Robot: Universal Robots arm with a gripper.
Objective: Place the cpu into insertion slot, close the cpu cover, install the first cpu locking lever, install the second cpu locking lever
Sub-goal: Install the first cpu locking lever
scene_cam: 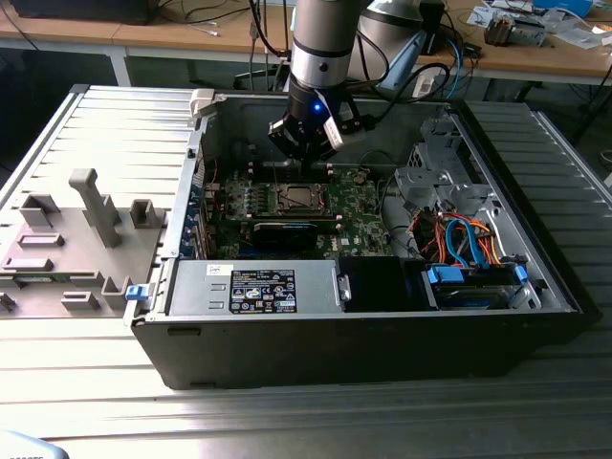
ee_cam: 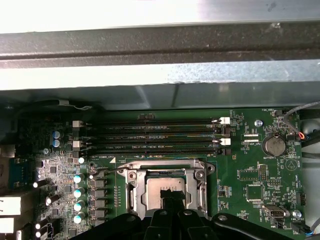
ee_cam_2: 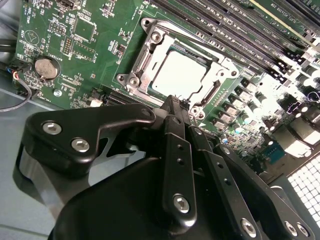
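The cpu point(ee_cam_2: 179, 75) lies flat in the insertion slot point(ee_cam_2: 134, 80) on the green motherboard point(ee_cam_2: 75, 55), its silver-grey top showing. The silvery cpu cover point(ee_cam_2: 223, 65) lies down around it, framing the chip. My gripper point(ee_cam_2: 175, 102) hangs just above the socket's edge, black fingers point(ee_cam_2: 172, 150) drawn together with nothing between them. In the first wrist view the gripper point(ee_cam: 171, 196) reaches over the cpu point(ee_cam: 155, 192), with the cover point(ee_cam: 167, 174) framing it. A thin wire lever point(ee_cam: 107, 170) juts out beside the socket. The exterior view has the gripper point(scene_cam: 304, 163) just behind the slot point(scene_cam: 299, 199).
Long memory slots point(ee_cam: 150, 135) run beside the socket. A black expansion card point(scene_cam: 287, 232) and the power supply point(scene_cam: 253, 287) sit in front of it, orange and blue cables point(scene_cam: 459, 239) on the exterior view's right. The case walls point(scene_cam: 206, 143) enclose the board. Grey fixtures point(scene_cam: 91, 206) stand outside.
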